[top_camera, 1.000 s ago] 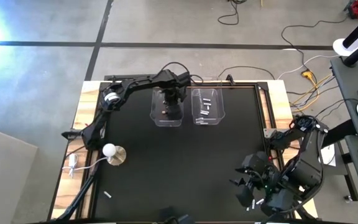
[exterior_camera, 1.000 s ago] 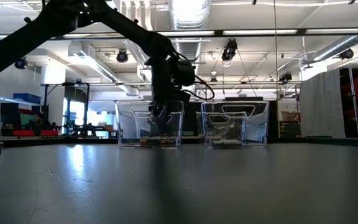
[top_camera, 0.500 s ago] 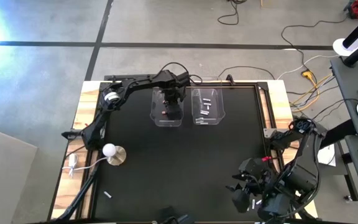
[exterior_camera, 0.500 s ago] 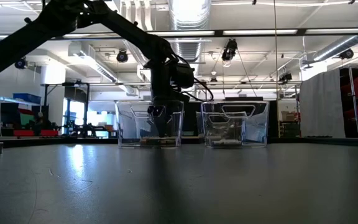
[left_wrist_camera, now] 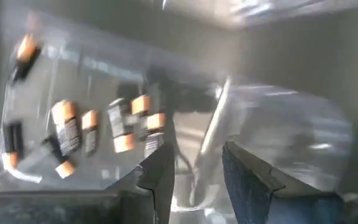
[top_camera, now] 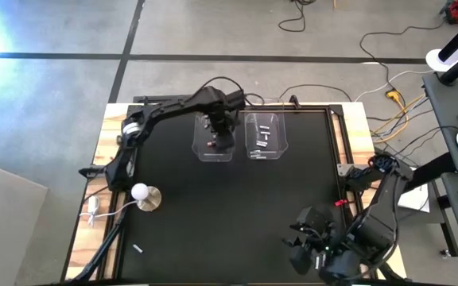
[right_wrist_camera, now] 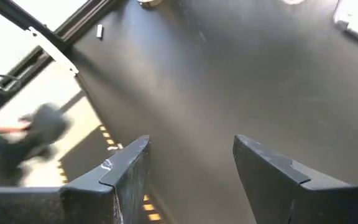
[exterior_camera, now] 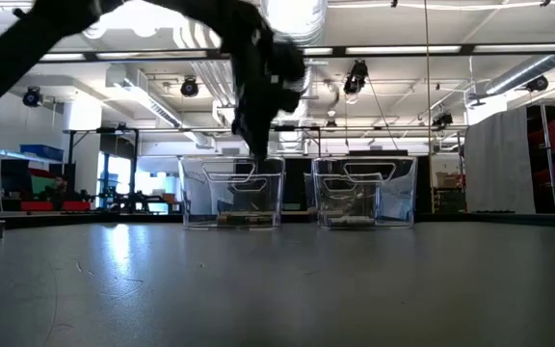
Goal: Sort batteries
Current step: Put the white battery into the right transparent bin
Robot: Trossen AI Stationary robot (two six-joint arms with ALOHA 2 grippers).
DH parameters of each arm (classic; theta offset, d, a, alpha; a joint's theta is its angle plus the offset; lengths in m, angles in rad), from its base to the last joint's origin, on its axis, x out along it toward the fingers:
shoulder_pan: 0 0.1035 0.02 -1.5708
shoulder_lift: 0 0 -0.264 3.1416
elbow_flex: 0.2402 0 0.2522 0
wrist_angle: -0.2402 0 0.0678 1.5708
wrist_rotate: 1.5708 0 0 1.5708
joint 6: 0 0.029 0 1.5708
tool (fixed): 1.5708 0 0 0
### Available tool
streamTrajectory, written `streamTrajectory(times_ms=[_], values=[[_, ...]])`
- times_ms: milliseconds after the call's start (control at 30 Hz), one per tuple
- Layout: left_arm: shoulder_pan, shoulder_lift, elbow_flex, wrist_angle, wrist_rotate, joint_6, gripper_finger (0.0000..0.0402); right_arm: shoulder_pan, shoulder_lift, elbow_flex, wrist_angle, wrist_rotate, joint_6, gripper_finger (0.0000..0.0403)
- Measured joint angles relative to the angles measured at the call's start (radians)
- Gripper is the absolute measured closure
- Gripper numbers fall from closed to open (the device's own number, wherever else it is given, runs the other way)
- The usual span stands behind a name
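Two clear bins stand at the table's far side. The left bin [top_camera: 214, 141] holds several dark batteries with copper ends [left_wrist_camera: 92, 130], lying on its floor. The right bin [top_camera: 266, 137] holds a few silvery batteries [top_camera: 262, 133]. My left gripper [top_camera: 218, 131] hangs over the left bin, its fingertips just above the rim in the low view [exterior_camera: 258, 149]. Its fingers are open with nothing between them [left_wrist_camera: 197, 180]. My right gripper [top_camera: 302, 253] is over the table's near right part, open and empty [right_wrist_camera: 191, 174]. One silvery battery [top_camera: 137, 249] lies alone near the table's near left corner.
A white round-based knob [top_camera: 141, 193] stands at the table's left side, with a small white thing and cord [top_camera: 94, 209] on the wooden edge beside it. Bare black table surface [top_camera: 237, 214] lies between the bins and my right gripper.
My left gripper has risen out of the left bin, from down inside it to just above its rim. My right gripper has moved a little toward the table's left and near edges.
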State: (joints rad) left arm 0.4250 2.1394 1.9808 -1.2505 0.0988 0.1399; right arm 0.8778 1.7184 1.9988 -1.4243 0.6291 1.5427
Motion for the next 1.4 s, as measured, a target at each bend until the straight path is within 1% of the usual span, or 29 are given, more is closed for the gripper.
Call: streamTrajectory(times_ms=[133,200,367,467,567,667,733,833,933,1033,1133,1267,1400], values=[[-0.112,-0.12,-0.005,0.033,-0.052,-0.038,0.0287,-0.042,0.0,0.0,-0.001,0.01,-0.128,0.0184],[-0.172,-0.181,-0.007,0.043,-0.084,-0.066,0.0287,-0.066,-0.002,0.0,0.0,0.034,-0.2,0.0184],[-0.35,-0.308,-0.012,0.063,-0.091,-0.138,0.0287,-0.129,-0.009,0.005,0.002,0.053,-0.36,0.0184],[-0.467,-0.343,-0.016,0.062,-0.094,-0.161,0.0287,-0.172,-0.009,0.009,0.017,0.052,-0.429,0.0184],[-0.576,-0.356,-0.034,0.05,-0.149,-0.179,0.0287,-0.219,-0.009,0.009,0.071,0.043,-0.523,0.0184],[-0.669,-0.36,-0.075,0.036,-0.168,-0.224,0.0287,-0.256,-0.009,0.009,0.133,-0.008,-0.623,0.0184],[-0.725,-0.36,-0.118,0.025,-0.168,-0.285,0.0287,-0.274,-0.009,0.009,0.164,-0.04,-0.668,0.0184],[-0.8,-0.36,-0.211,0.026,-0.167,-0.366,0.0287,-0.291,-0.009,0.005,0.202,-0.051,-0.691,0.0184],[-0.872,-0.36,-0.328,0.027,-0.159,-0.445,0.0287,-0.301,-0.009,-0.004,0.221,-0.053,-0.685,0.0184],[-0.945,-0.36,-0.452,0.028,-0.118,-0.547,0.0287,-0.304,-0.009,-0.019,0.253,-0.053,-0.666,0.0184],[-1.029,-0.36,-0.564,0.035,-0.114,-0.633,0.0287,-0.302,-0.003,-0.027,0.27,-0.053,-0.636,0.0184],[-1.124,-0.36,-0.679,0.057,-0.1,-0.691,0.0287,-0.3,0.016,-0.048,0.319,-0.053,-0.59,0.0184],[-1.205,-0.36,-0.766,0.114,-0.045,-0.695,0.0287,-0.295,0.036,-0.093,0.419,-0.054,-0.559,0.0184]])
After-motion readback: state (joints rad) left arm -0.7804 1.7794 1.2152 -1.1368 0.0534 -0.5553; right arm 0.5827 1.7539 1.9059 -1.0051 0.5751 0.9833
